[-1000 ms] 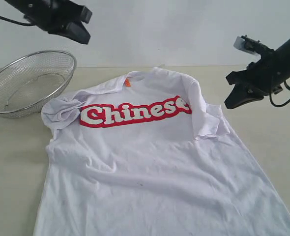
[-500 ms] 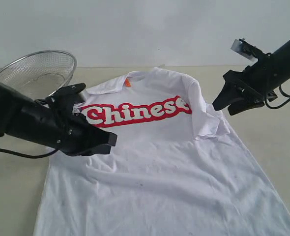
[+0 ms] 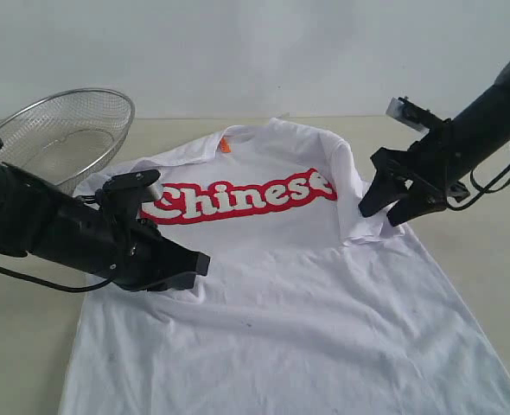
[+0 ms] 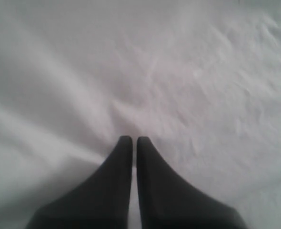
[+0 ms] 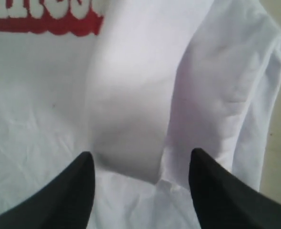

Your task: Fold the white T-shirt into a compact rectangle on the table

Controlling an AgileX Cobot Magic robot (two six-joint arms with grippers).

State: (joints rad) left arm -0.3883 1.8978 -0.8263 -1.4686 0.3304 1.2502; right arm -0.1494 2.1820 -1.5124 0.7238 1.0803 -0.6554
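Note:
The white T-shirt (image 3: 272,294) lies face up on the table (image 3: 484,259), its red "Chinese" lettering (image 3: 238,197) across the chest. Both sleeves are folded in over the body. My left gripper (image 3: 199,263) is low over the shirt's left side below the lettering, shut, with only plain white cloth (image 4: 178,86) under its tips (image 4: 134,140). My right gripper (image 3: 379,214) is open just above the folded right sleeve (image 3: 372,220). In the right wrist view its jaws (image 5: 141,152) straddle the sleeve's fold (image 5: 216,95), with nothing gripped.
A silver wire-mesh basket (image 3: 60,138) stands on the table at the back left, behind my left arm (image 3: 39,225). Bare tabletop shows to the right of the shirt and along the back by the wall.
My left arm has swung down from the upper left to lie low over the shirt's left side. My right gripper has opened and come down and leftward onto the right sleeve.

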